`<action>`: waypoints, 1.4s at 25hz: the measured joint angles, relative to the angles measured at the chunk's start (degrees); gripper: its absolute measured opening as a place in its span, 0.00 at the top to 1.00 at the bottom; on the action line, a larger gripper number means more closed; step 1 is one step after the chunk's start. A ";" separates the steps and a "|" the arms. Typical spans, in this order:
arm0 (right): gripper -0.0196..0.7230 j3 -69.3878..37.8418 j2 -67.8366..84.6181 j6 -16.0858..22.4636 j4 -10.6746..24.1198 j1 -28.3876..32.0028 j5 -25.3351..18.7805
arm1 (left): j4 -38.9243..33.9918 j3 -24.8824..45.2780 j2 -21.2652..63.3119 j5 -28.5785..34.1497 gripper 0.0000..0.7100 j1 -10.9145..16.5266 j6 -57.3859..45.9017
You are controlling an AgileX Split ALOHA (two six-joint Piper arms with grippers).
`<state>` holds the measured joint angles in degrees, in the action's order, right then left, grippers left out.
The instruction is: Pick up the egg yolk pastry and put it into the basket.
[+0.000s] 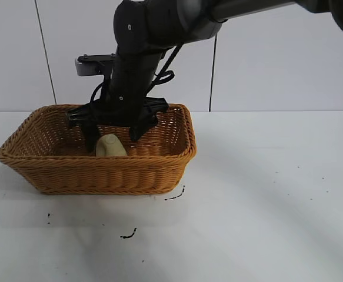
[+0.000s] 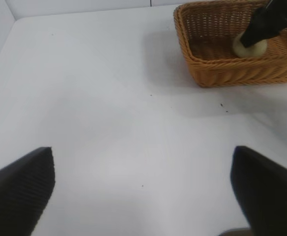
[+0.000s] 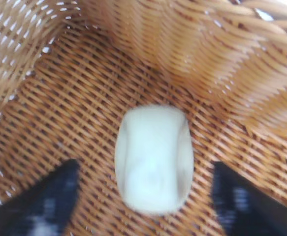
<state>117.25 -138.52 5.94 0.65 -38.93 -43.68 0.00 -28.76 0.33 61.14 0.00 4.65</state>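
Note:
The egg yolk pastry (image 1: 111, 145), a pale rounded lump, lies on the floor of the orange-brown wicker basket (image 1: 100, 170) at the table's left. My right gripper (image 1: 113, 138) reaches down into the basket, open, one finger on each side of the pastry with a gap to it. In the right wrist view the pastry (image 3: 154, 164) sits on the basket's weave (image 3: 192, 44) between the open gripper's (image 3: 144, 166) dark fingers. My left gripper (image 2: 142, 150) is open and empty over bare table, away from the basket (image 2: 241, 73) and the pastry (image 2: 249, 46).
The basket stands on a white table before a white wall. Small black marks lie on the table in front of the basket (image 1: 129, 235) and at its front right corner (image 1: 174, 197). The right arm (image 1: 159, 35) comes in from the upper right.

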 joint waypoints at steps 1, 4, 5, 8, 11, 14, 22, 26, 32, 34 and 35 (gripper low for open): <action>0.09 0.68 0.44 0.00 0.00 0.00 -1.61 | 0.00 0.00 0.00 0.00 0.02 0.00 0.00; 0.07 4.03 2.74 0.00 0.18 0.00 -6.34 | 0.00 0.00 0.00 0.00 0.02 0.00 0.00; 0.07 5.69 3.39 0.00 0.24 0.00 -8.19 | 0.00 0.00 0.00 0.00 0.02 0.00 0.00; 0.07 11.29 4.83 -0.24 0.29 0.10 -14.29 | 0.00 0.00 0.00 0.00 0.02 0.00 0.00; 0.07 15.78 5.22 -1.42 0.48 0.75 -19.77 | 0.00 0.00 0.00 0.00 0.02 0.00 0.00; 0.07 17.49 5.22 -1.56 0.73 2.72 -23.15 | 0.00 0.00 0.00 0.00 0.02 0.00 0.00; 0.07 17.68 5.22 -2.90 2.69 14.86 -25.79 | 0.00 0.00 0.00 0.00 0.02 0.00 0.00; 0.07 17.68 5.22 -3.04 2.92 22.16 -25.86 | 0.00 0.00 0.00 0.00 0.02 0.00 0.00; 0.07 17.68 5.22 -3.04 2.92 31.84 -25.93 | 0.00 0.00 0.00 0.00 0.02 0.00 0.00; 0.07 17.68 5.22 -3.04 2.65 34.04 -25.93 | 0.00 0.00 0.00 0.00 0.02 0.00 0.00; 0.07 17.68 5.22 -3.04 2.32 35.00 -25.93 | 0.00 0.00 0.00 0.00 0.02 0.00 0.00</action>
<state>134.93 -133.31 2.91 2.97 -3.93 -69.61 0.00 -28.76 0.33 61.14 0.00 4.65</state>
